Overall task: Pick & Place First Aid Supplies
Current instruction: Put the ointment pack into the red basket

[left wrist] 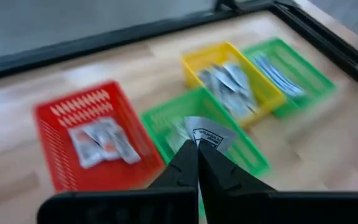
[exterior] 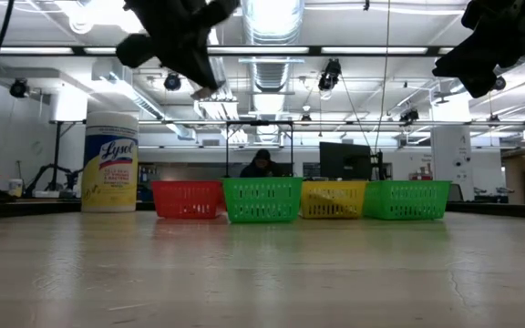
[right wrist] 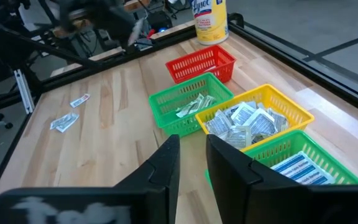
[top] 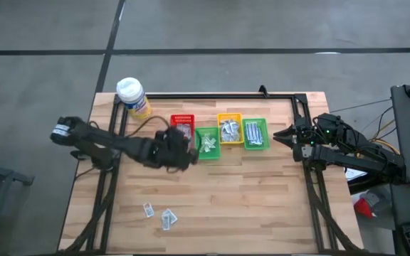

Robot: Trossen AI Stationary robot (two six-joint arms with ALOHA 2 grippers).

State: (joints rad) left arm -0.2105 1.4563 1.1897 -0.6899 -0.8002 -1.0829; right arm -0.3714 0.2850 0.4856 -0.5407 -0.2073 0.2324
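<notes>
my left gripper (left wrist: 197, 149), centre frame, is clamped on a thin silvery-white crinkly packet (left wrist: 210, 134): light, floppy, slippery, best pinched by an edge; right gripper (right wrist: 191, 152) stands apart

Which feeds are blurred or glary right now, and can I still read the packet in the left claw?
Left wrist view: bins smeared by motion, but the packet pinched in the left claw reads fairly clearly. Low view: ceiling lights glare, arms silhouetted. Right wrist view: sharp on the yellow bin; the far left arm blurs. High view: even light.
</notes>
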